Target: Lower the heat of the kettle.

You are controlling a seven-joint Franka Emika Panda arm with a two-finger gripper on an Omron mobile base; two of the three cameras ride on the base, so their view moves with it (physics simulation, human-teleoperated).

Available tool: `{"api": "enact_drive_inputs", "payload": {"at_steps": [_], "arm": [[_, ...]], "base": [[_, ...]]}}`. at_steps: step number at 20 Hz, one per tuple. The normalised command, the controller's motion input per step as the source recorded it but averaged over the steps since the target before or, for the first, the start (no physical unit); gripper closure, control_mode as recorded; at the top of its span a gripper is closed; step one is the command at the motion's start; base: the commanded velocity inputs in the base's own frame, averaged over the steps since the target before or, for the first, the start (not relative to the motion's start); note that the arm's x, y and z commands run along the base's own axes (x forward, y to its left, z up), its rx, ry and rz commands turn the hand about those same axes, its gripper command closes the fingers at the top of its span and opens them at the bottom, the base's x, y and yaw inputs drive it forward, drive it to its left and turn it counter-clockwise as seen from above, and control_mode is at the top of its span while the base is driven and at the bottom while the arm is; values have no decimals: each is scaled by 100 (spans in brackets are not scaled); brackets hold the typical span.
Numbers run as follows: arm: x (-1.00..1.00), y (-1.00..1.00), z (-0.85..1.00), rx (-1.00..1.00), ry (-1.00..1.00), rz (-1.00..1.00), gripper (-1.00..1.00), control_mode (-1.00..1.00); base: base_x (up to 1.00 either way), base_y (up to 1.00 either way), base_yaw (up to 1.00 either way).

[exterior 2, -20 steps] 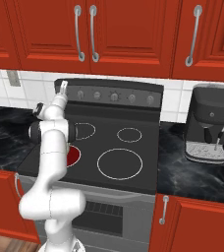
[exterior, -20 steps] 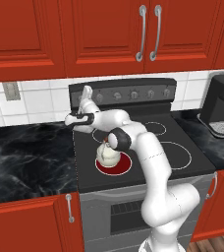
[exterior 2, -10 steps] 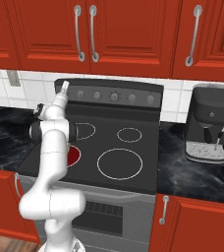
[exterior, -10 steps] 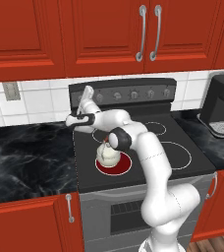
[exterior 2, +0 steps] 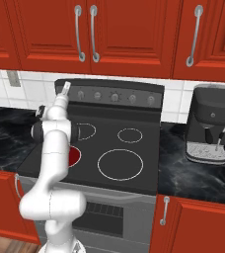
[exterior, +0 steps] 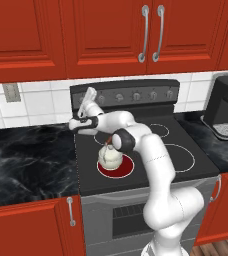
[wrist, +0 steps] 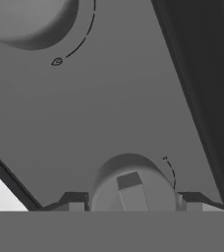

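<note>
The cream-white kettle (exterior: 110, 156) with its brown arched handle stands on the glowing red front-left burner (exterior: 122, 170) of the black stove (exterior: 186, 170). My gripper (exterior: 89, 95) is raised behind and left of it, at the far left of the stove's back control panel (exterior: 136, 95). In the hand view my gripper (wrist: 132, 203) holds a round grey knob (wrist: 132, 189); both fingertips (wrist: 77, 204) press against its sides. In the right base view, my gripper (exterior 2: 65, 89) sits at the panel's left end, and my arm hides the kettle, leaving part of the red burner (exterior 2: 74, 155) showing.
Several more knobs (exterior 2: 115, 97) run along the panel, and a neighbouring knob (wrist: 30, 19) is in the hand view. A black coffee machine (exterior 2: 210, 123) stands on the dark marble counter (exterior: 26, 160) right of the stove. Red cabinets (exterior: 111, 35) hang overhead.
</note>
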Motion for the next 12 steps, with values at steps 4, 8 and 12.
{"api": "enact_drive_inputs", "payload": {"at_steps": [4, 8, 12], "arm": [[0, 0, 0, 15, 0, 4, 100, -100], [0, 0, 0, 16, 0, 4, 100, -100], [0, 0, 0, 17, 0, 3, 100, -100]], "base": [[0, 0, 0], [0, 0, 0], [0, 0, 0]]}}
